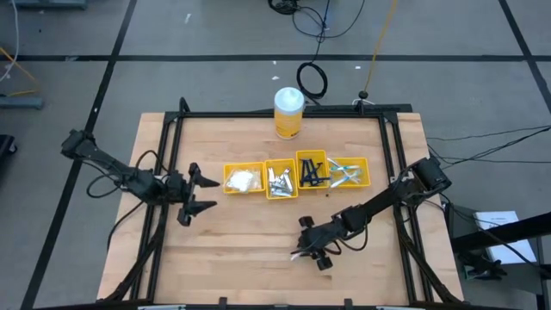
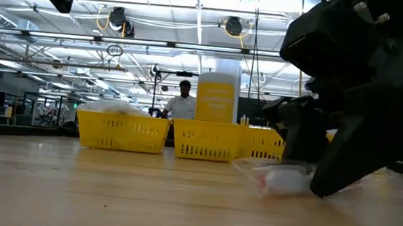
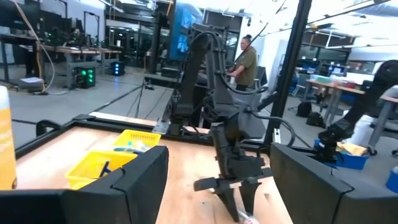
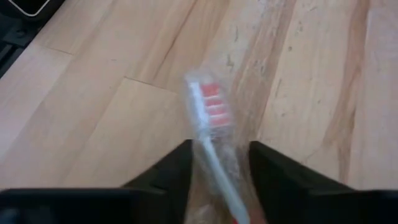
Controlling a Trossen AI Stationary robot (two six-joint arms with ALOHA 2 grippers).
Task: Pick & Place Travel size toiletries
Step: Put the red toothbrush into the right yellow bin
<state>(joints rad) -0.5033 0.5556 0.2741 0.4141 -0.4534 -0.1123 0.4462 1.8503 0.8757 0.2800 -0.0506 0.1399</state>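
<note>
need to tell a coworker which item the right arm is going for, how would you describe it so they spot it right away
On the wooden table, look at the near bare area in front of the row of four yellow bins, where the right gripper is down at the surface. Between its fingers lies a slim white toothbrush with red bristles in a clear wrapper, the only toiletry lying loose on the wood rather than in a bin.

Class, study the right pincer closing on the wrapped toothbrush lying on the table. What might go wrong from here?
1. The right pincer flanks the toothbrush through its loose clear wrapper, so it may pinch only film and slip.
2. The grip sits away from the head, so the toothbrush might tilt when lifted.
3. The yellow bins are small and already filled; a drop could miss.
</note>
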